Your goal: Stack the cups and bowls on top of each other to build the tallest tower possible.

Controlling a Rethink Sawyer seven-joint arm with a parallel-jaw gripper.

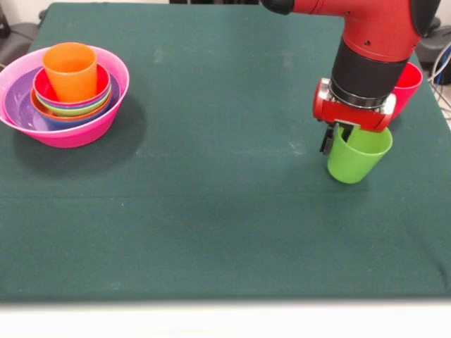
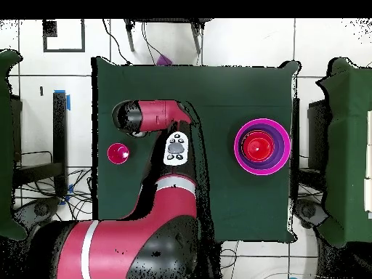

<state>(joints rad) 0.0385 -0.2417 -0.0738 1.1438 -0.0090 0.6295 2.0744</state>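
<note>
My gripper (image 1: 337,138) pinches the lime green cup (image 1: 357,156) by its rim, at four o'clock on the table (image 1: 211,105). The cup hangs tilted; a one-wall grip could slip en route to the tower (image 1: 65,95) at ten o'clock.

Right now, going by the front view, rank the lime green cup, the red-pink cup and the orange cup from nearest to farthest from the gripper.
1. Lime green cup: at the gripper itself, tilted, a finger at its rim.
2. Red-pink cup: just behind the arm, on the picture's right.
3. Orange cup: far across the table, nested atop the tower on the picture's left.
</note>
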